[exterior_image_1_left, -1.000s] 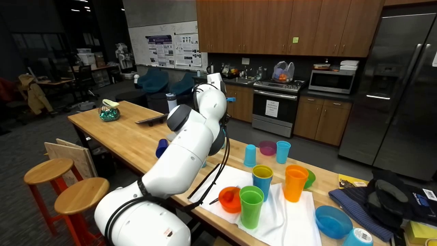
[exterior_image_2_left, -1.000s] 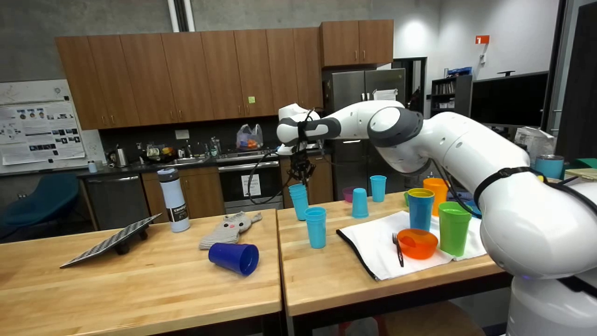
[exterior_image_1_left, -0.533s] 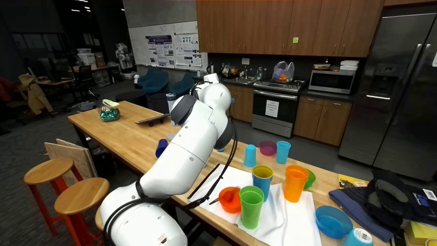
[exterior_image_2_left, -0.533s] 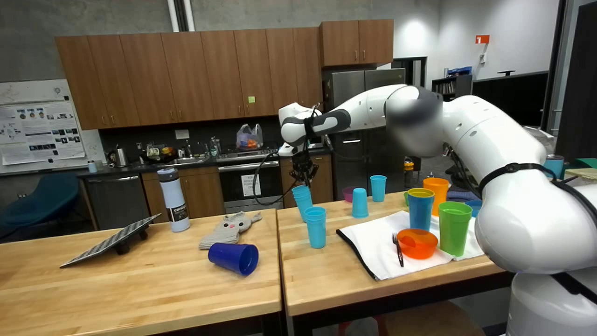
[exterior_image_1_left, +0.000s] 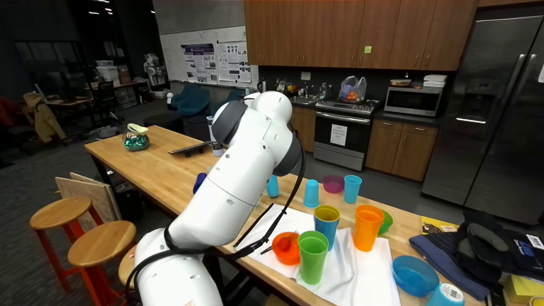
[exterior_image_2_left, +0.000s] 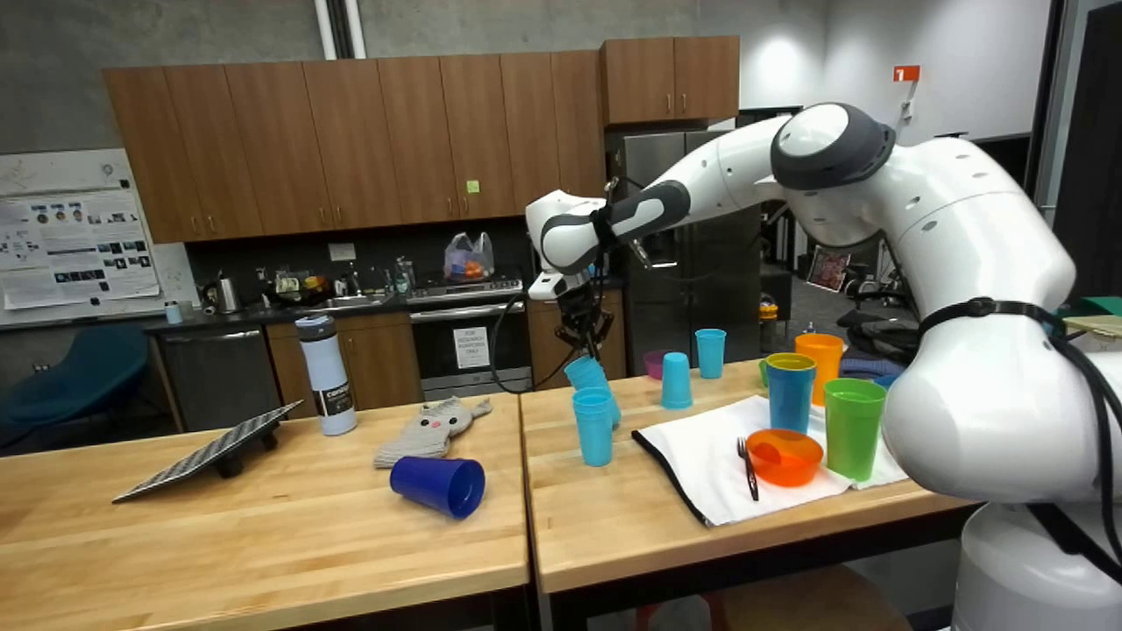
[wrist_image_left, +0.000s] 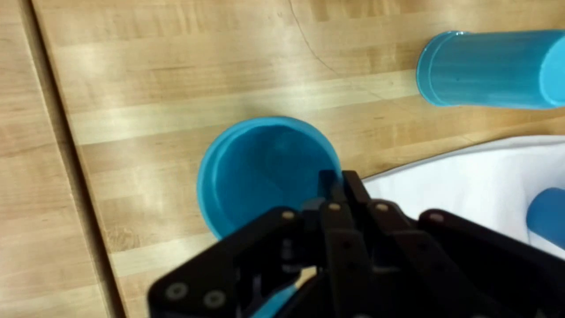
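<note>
Near the seam (wrist_image_left: 67, 137) in the table (exterior_image_2_left: 605, 535), we see the gripper (wrist_image_left: 340, 176) with its fingers pinched on the rim of a tilted cup (exterior_image_2_left: 591, 377), one of four light-blue ones we count in an exterior view, along with the near cup (exterior_image_2_left: 593, 429), the upturned cup (exterior_image_2_left: 676, 382) and the far cup (exterior_image_2_left: 711, 354). Wood runs between the tilted cup and the seam in the wrist view, the cloth (wrist_image_left: 481, 190) opposite. In an exterior view the arm (exterior_image_1_left: 238, 182) hides the gripper from us, yet we find a fifth cup (exterior_image_1_left: 444, 296) there beside the bowl (exterior_image_1_left: 415, 276).

Black pincer (wrist_image_left: 339, 177), sky-blue cup (wrist_image_left: 265, 165), white black-edged cloth (exterior_image_2_left: 701, 451), orange bowl (exterior_image_2_left: 785, 459), green tumbler (exterior_image_2_left: 854, 431)
</note>
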Controlling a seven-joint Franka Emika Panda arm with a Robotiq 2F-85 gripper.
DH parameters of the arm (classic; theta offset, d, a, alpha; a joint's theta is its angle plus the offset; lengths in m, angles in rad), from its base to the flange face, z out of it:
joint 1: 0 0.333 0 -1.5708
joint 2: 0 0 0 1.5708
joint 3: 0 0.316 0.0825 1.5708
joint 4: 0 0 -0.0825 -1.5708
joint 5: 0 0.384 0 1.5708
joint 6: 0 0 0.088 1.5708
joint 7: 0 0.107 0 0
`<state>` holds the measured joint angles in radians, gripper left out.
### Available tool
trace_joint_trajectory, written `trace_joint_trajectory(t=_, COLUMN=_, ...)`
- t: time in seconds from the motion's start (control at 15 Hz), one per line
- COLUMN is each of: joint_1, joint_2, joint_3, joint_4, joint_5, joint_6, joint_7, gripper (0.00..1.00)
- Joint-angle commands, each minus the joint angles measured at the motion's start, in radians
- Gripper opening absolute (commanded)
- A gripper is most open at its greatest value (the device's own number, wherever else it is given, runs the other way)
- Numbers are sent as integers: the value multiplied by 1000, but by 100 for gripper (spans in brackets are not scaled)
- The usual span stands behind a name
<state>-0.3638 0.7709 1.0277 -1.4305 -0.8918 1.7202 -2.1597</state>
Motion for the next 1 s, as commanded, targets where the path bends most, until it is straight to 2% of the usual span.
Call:
trace_joint_trajectory(t=0.0, joint_1=-168, joint_2=-150, joint_3=96, joint_4=-253, joint_5=44, joint_6=57, joint_7=105, gripper=2)
trace_joint_trajectory(t=0.27, joint_1=-362, joint_2=-278, joint_3=242, joint_4=-482, joint_5=84, joint_6=100, joint_7=185, gripper=2)
trace_joint_trajectory(t=0.53, joint_1=-633, joint_2=-395, joint_3=459, joint_4=-702, joint_5=162, joint_6=218, joint_7=234, gripper=2)
trace_joint_trajectory(t=0.8, joint_1=-916, joint_2=-382, joint_3=712, joint_4=-831, joint_5=132, joint_6=309, joint_7=334, gripper=2)
trace_joint_trajectory(t=0.93, joint_1=-1029, joint_2=-355, joint_3=814, joint_4=-876, joint_5=95, joint_6=336, joint_7=445, gripper=2)
